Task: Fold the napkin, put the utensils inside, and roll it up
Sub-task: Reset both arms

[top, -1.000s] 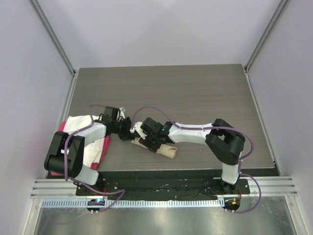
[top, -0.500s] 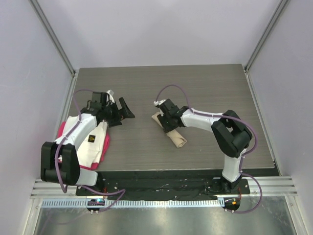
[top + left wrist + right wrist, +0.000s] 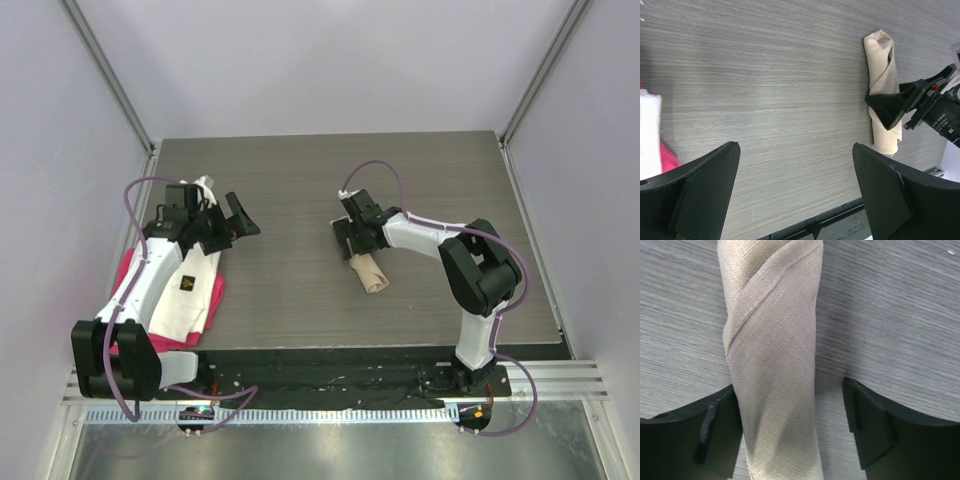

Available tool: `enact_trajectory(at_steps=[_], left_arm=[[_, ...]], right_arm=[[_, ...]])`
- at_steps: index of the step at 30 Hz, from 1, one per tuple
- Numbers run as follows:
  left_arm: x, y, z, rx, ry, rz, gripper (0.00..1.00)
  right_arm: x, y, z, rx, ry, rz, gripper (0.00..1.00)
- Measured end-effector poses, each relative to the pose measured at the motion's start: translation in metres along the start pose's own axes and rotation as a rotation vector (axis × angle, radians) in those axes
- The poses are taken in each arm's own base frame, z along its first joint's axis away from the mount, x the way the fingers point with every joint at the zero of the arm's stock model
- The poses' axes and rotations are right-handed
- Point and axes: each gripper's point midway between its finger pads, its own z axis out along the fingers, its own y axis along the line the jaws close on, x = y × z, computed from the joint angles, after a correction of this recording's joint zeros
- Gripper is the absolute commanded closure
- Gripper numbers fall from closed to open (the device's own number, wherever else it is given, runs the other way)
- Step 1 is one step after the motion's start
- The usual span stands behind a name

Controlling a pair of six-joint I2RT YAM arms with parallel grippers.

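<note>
On table (image 3: 300,170), rolled napkin (image 3: 372,272), inside hidden, right jaws spread astride it, left jaws spread

place: robot lab cell | signs: plain walls (image 3: 320,70), aluminium frame (image 3: 560,383), wood-grain table (image 3: 300,180)

arms: white shells, black joints (image 3: 420,235) | cables: thin purple loops along each arm (image 3: 375,164) | fingers: matte black wedge-shaped plastic (image 3: 890,200)

Grey wood-grain table (image 3: 300,170), pale lilac walls (image 3: 320,60)
</note>
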Motion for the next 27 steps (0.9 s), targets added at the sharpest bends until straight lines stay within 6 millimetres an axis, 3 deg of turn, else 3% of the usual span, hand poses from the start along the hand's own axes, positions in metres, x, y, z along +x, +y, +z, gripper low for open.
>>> enact_trajectory(at_steps=[5,8,12,14,18,20,23,27], left_arm=[[-0.011,0.001,-0.014,0.001,-0.051,-0.003,0.0],[-0.019,0.0,-0.02,0.003,-0.074,0.004,0.0],[-0.031,0.0,-0.037,0.003,-0.142,0.023,0.0],[-0.038,-0.003,-0.05,0.006,-0.199,0.051,0.0],[-0.056,-0.016,-0.088,0.012,-0.369,0.132,0.0],[-0.064,-0.022,-0.107,0.019,-0.464,0.171,0.0],[-0.067,-0.025,-0.134,0.018,-0.602,0.221,0.0],[-0.064,-0.017,-0.15,-0.015,-0.703,0.244,0.0]], right_arm=[[-0.004,0.006,-0.002,-0.051,0.003,-0.014,0.09],[-0.017,0.014,-0.01,-0.096,-0.021,-0.011,0.08],[-0.051,0.021,-0.041,-0.154,-0.118,0.003,0.08],[-0.077,0.016,-0.067,-0.166,-0.207,0.019,0.07],[-0.115,-0.012,-0.119,-0.146,-0.394,0.076,0.07],[-0.122,-0.03,-0.143,-0.117,-0.487,0.109,0.07],[-0.113,-0.061,-0.173,-0.047,-0.613,0.158,0.06],[-0.087,-0.083,-0.19,0.028,-0.701,0.191,0.05]])
